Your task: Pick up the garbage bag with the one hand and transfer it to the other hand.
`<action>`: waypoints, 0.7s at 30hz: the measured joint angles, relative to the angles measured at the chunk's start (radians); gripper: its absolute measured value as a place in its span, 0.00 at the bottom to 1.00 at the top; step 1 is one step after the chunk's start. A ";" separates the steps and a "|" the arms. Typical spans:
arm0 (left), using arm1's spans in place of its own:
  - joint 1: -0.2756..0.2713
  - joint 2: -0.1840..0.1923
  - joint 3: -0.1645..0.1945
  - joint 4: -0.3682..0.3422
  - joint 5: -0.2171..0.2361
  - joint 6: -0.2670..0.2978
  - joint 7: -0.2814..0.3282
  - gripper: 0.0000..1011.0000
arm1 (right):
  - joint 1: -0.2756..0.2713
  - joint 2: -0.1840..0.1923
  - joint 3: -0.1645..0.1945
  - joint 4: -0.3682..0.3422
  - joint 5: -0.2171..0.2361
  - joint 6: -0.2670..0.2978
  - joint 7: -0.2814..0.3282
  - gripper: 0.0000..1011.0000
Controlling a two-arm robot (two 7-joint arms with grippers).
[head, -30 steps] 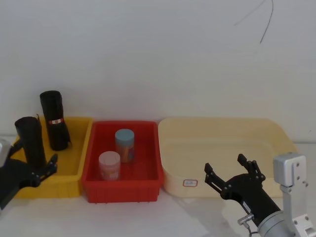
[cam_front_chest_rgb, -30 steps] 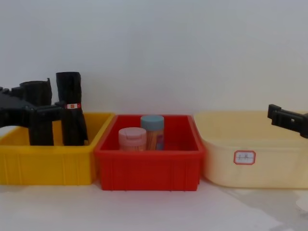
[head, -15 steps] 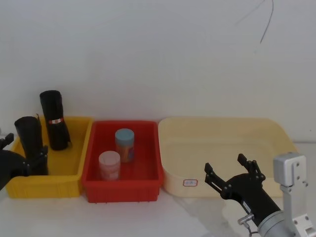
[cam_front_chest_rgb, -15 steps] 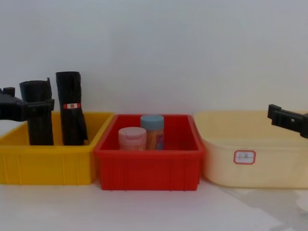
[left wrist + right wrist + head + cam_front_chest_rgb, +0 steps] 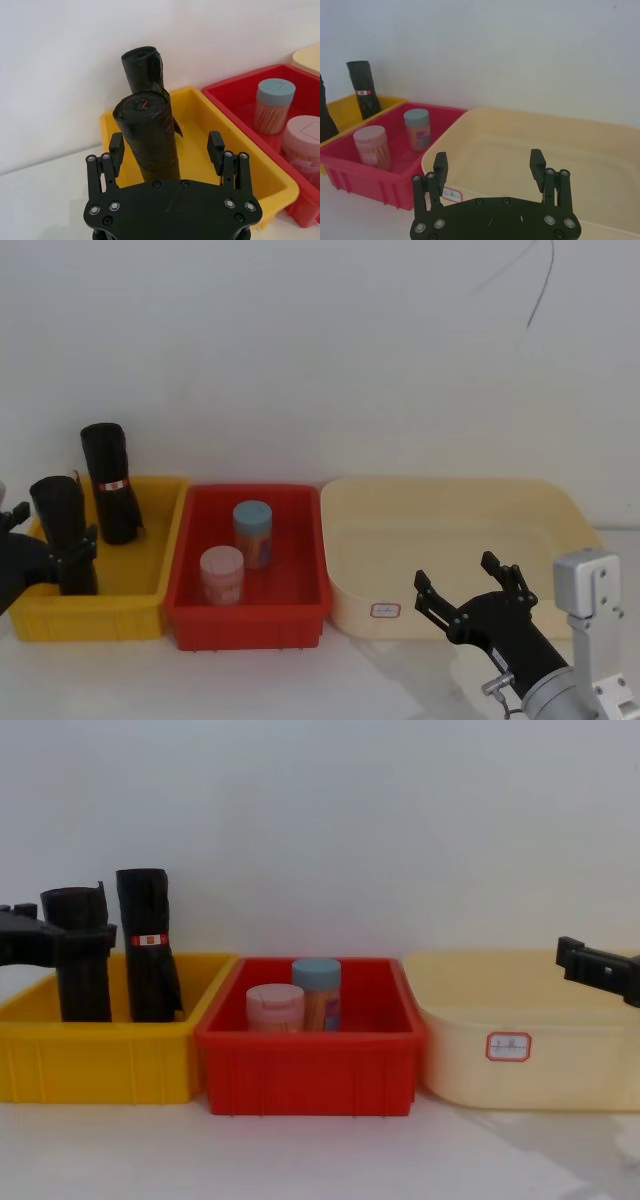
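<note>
garbage bag (image 5: 111,502): smooth black roll, red-and-white band, standing in yellow bin (image 5: 100,618).

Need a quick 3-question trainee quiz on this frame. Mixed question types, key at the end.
1. True or false: the left gripper's open fingers straddle the nearer black roll standing in the yellow bin.
2. How many jars stand in the red bin?
3. The right gripper, open, hovers closest to which container? A) yellow bin B) red bin C) cream tub

Key: 1 true; 2 two; 3 C.
</note>
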 joint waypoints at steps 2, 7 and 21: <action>-0.012 -0.007 0.003 0.014 0.006 0.000 -0.001 0.99 | 0.000 0.000 0.000 0.000 0.000 0.000 0.000 0.99; -0.034 -0.020 0.011 0.045 0.020 -0.003 -0.002 0.99 | 0.000 0.000 0.000 0.000 0.000 0.000 0.000 0.99; -0.096 -0.059 0.035 0.130 0.074 -0.024 0.016 0.99 | 0.000 0.000 0.000 0.000 0.000 0.000 0.000 0.99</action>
